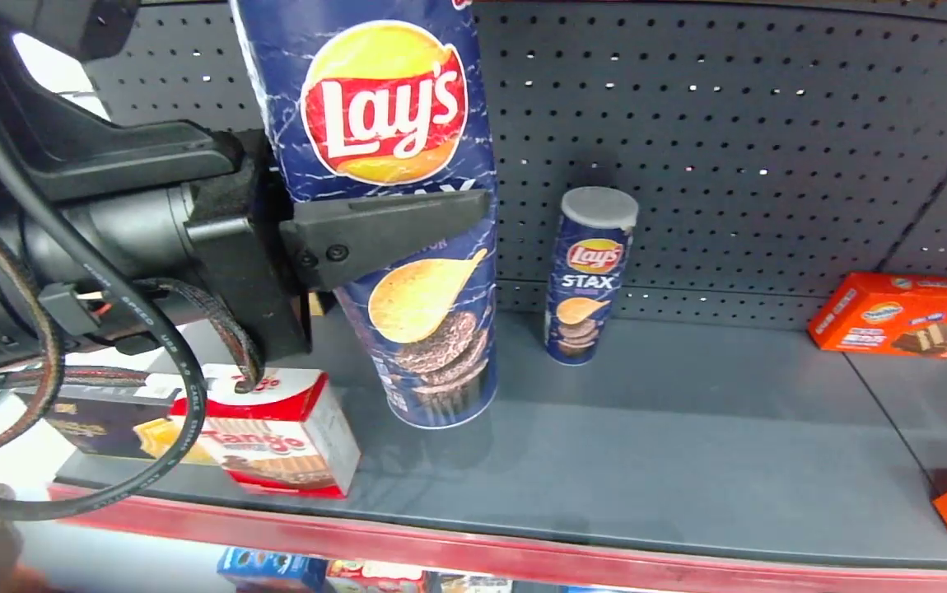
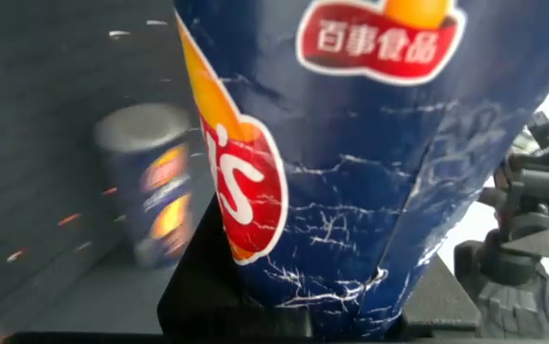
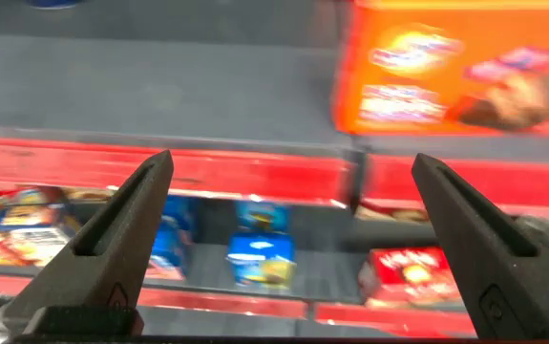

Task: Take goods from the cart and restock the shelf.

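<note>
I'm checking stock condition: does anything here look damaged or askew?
Yes: the chips can held by the left gripper has white crease lines across its blue label and is tilted, unlike the upright can behind it.

The chip can point(image 1: 408, 272) has a glossy printed skin with fine white creases. The second chip can point(image 1: 590, 280) has a matt grey plastic lid point(image 1: 599, 206). The shelf board point(image 1: 688, 445) and the pegboard point(image 1: 729, 123) look like matt grey painted metal. The fingers point(image 1: 391, 231) of the left gripper point(image 1: 461, 198) are of matt black plastic.
</note>
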`<state>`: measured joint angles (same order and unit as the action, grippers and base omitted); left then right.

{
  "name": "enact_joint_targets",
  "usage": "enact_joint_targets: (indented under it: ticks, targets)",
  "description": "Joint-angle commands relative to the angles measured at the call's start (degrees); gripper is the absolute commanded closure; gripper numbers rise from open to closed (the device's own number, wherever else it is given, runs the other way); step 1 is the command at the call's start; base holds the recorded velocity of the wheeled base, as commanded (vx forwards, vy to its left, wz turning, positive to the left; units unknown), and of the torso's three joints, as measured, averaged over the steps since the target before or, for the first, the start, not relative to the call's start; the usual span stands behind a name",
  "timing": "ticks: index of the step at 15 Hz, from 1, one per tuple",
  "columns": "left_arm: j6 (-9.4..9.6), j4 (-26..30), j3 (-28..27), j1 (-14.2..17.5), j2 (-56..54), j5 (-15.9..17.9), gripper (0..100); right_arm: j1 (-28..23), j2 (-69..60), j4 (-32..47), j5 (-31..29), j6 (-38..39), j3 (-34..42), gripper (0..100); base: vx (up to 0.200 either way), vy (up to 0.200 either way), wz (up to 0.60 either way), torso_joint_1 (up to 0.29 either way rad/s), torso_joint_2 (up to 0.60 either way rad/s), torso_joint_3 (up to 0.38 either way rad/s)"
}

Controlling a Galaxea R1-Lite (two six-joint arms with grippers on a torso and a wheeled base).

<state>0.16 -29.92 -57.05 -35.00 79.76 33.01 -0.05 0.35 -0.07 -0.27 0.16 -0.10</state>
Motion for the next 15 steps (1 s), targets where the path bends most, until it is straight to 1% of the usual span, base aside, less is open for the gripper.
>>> enact_joint_targets:
  ticks: [1,6,7,11,14,15]
  targets:
    - [0.02,-0.05,0.1,0.02,-0.05,-0.05,100,-0.04,0.09,0.07,0.0,0.02,0.01,0,0.0,0.0,0.0,0.0,0.0,0.0]
    - [0.02,-0.14,0.45,0.19,-0.13,-0.05,100,-0.04,0.09,0.07,0.0,0.02,0.01,0,0.0,0.0,0.0,0.0,0.0,0.0]
    - [0.02,-0.05,0.63,0.37,-0.22,-0.05,100,-0.04,0.09,0.07,0.0,-0.07,0.01,0,0.0,0.0,-0.6,-0.002,0.0,-0.002]
    - [0.02,-0.05,0.36,0.72,-0.05,0.03,100,-0.04,0.09,0.07,0.0,0.02,0.01,0,0.0,0.0,0.0,0.0,0.0,0.0]
    - [0.02,-0.05,0.1,1.42,0.83,0.03,100,-0.04,0.09,0.07,0.09,-0.16,0.01,0,0.0,0.0,0.0,0.0,0.0,0.0]
    - [0.11,-0.14,0.1,2.13,1.36,0.03,100,-0.04,0.09,0.07,0.09,-0.16,0.01,0,0.0,0.0,0.0,0.0,0.0,0.0]
